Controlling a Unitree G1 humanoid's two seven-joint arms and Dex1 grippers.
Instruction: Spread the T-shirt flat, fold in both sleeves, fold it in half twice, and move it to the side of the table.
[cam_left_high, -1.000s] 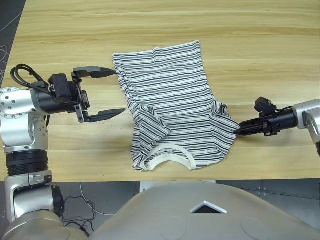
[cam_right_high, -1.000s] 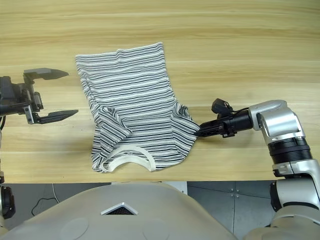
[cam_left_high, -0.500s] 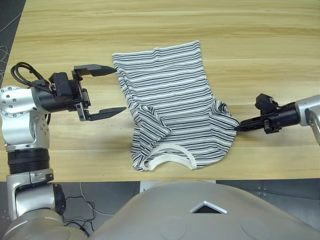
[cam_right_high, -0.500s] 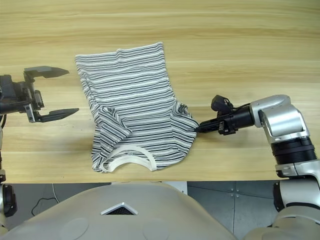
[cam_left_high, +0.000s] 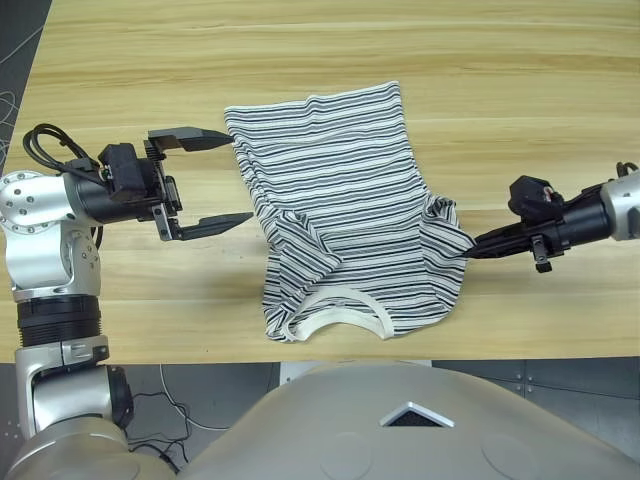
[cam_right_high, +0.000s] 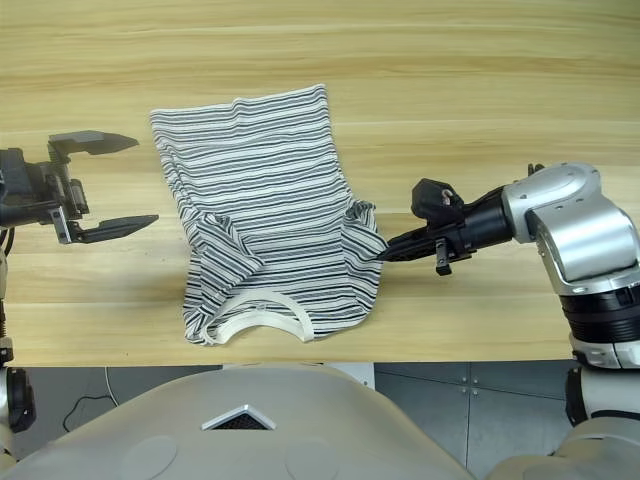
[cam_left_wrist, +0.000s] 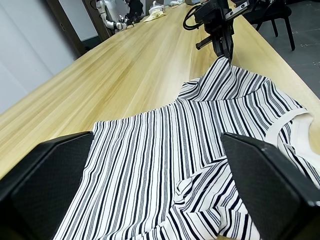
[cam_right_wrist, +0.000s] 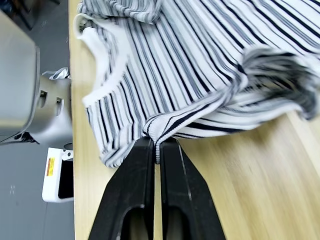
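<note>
A black-and-white striped T-shirt (cam_left_high: 340, 190) lies mostly flat on the wooden table (cam_left_high: 520, 90), its white collar (cam_left_high: 340, 310) toward the near edge and both sleeves bunched inward. My right gripper (cam_left_high: 472, 249) is shut on the shirt's right sleeve edge (cam_right_wrist: 159, 126), holding that fold slightly off the table. My left gripper (cam_left_high: 215, 180) stands open just left of the shirt, its fingers (cam_left_wrist: 45, 185) apart and nothing between them, level with the shirt's upper left side.
Bare wood surrounds the shirt on all sides. The table's near edge (cam_left_high: 150, 358) runs just below the collar. In the left wrist view another robot (cam_left_wrist: 112, 15) stands far down the long table.
My right gripper has lifted and moved slightly inward, raising the pinched sleeve edge off the table. The left gripper has stayed in place.
</note>
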